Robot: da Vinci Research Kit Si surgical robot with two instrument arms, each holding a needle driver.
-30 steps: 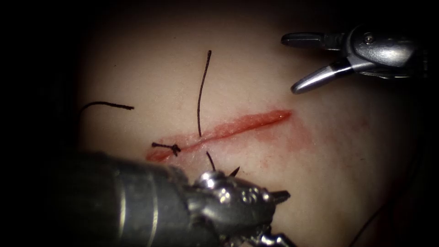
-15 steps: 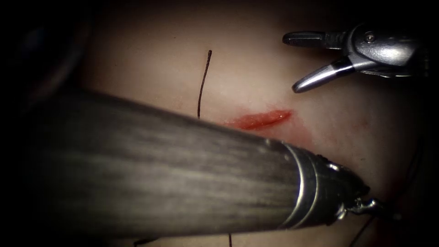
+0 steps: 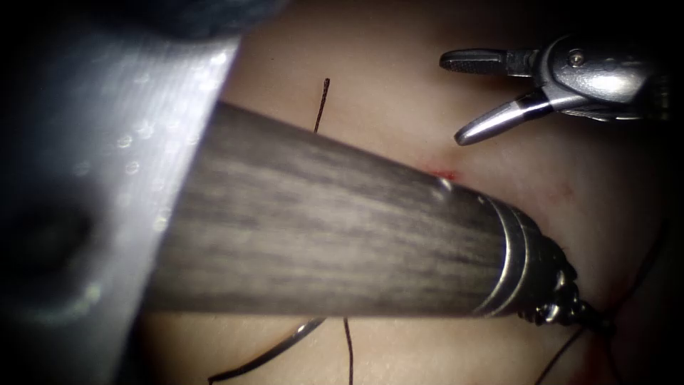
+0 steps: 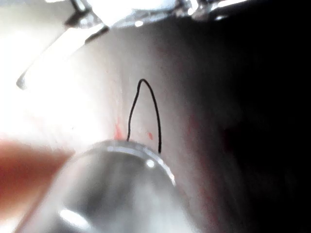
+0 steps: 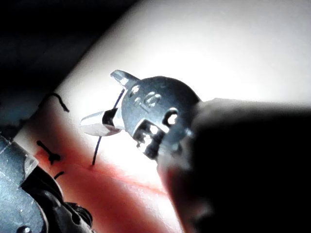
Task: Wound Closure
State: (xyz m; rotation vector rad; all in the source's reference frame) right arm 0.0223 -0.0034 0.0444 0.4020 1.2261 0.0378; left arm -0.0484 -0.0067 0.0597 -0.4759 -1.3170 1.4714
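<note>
Endoscope view first: the tissue [image 3: 399, 43] lies under everything, and the left arm's shaft [image 3: 320, 242] crosses it from the left down to the lower right, covering most of the cut [image 3: 443, 173], of which just the red right-hand end peeps out above the shaft. The left tool [image 3: 588, 322] ends low on the right, past that end of the cut, with thread [image 3: 645, 267] meeting its tip. Whether it grips that thread I cannot tell. The right tool [image 3: 450, 100] hangs above the cut's right end with its jaws spread wide and nothing between them. What looks like the needle [image 3: 274, 351] lies free on the tissue below the shaft, held by neither tool and, as far as I can see, not in the tissue. Its long axis is a shallow curve rising from lower left to upper right, and it sits down and to the left of the cut's visible end. It lies well apart from the right tool, with the whole shaft between them, and left of the left tool's tip. Counted: two tools, one needle, one cut. Thread shows as one tail [image 3: 320, 100] above the shaft, one strand [image 3: 348, 349] beside the needle and two strands at the left tip. Right wrist view adds one knot [image 5: 48, 155] with short ends on the cut.
</note>
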